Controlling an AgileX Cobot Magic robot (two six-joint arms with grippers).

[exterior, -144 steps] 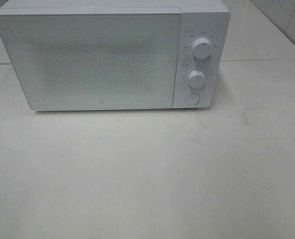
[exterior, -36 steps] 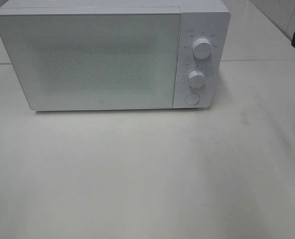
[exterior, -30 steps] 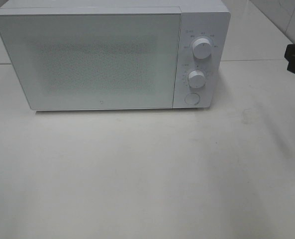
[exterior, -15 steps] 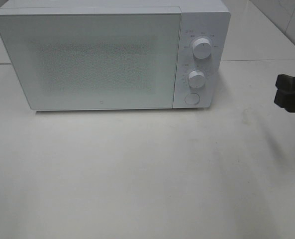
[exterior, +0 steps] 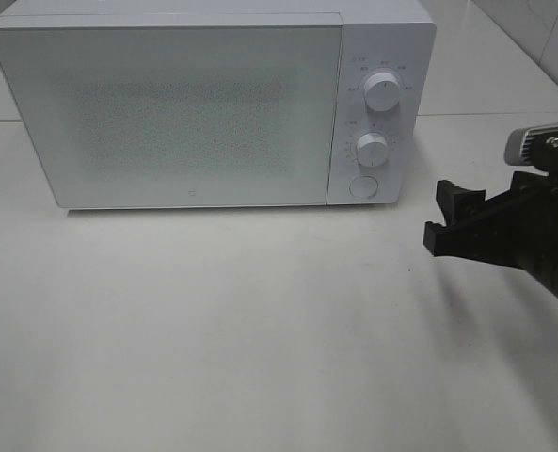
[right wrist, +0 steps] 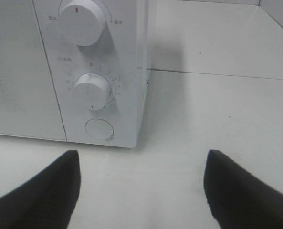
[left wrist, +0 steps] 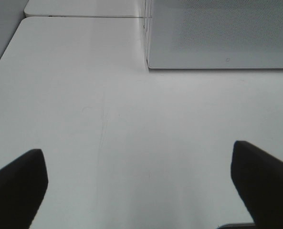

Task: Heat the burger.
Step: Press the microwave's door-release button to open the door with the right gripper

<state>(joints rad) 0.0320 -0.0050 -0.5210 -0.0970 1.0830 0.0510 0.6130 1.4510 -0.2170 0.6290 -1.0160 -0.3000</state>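
Partly open and empty at the right gripper (exterior: pixel 438 217), level with the round button (exterior: pixel 362 186) low on the microwave (exterior: pixel 388 33), near it but not touching. Wide open and empty at the left gripper (left wrist: pixel 136 148), over bare table (left wrist: pixel 84 109) near the front corner of the door (exterior: pixel 166 113). No sign of the burger anywhere; perhaps behind the shut, frosted door, impossible to tell. Risks from here: drifting high and knocking the lower knob (exterior: pixel 372 149) instead of the button, pressing off-centre and shoving the oven backward, or starting heat with nothing inside.
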